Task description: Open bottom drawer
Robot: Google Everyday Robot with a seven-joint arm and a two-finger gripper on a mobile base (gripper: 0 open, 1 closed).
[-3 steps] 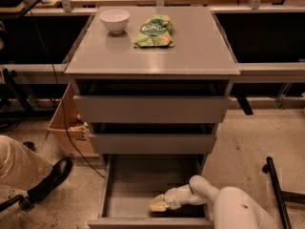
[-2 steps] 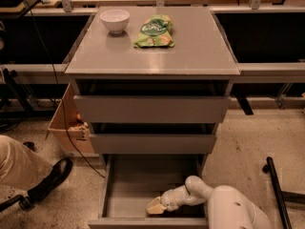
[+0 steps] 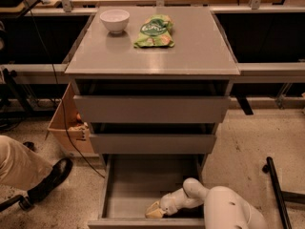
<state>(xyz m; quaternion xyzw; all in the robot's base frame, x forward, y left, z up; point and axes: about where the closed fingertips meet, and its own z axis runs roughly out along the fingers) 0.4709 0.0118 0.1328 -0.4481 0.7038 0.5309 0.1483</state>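
The bottom drawer of the grey cabinet stands pulled far out, its shallow grey tray showing and its front panel at the lower frame edge. My gripper reaches down from the white arm at the lower right and sits inside the tray, just behind the front panel near its middle. Its tan fingertips rest close to the panel's inner face.
Above are the middle drawer and the top drawer, both partly open. A white bowl and a green chip bag lie on the cabinet top. A cardboard box and a person's leg and shoe are at the left. A black stand is right.
The gripper and arm have drawn slightly nearer, toward the front panel, and the drawer looks pulled no further out.
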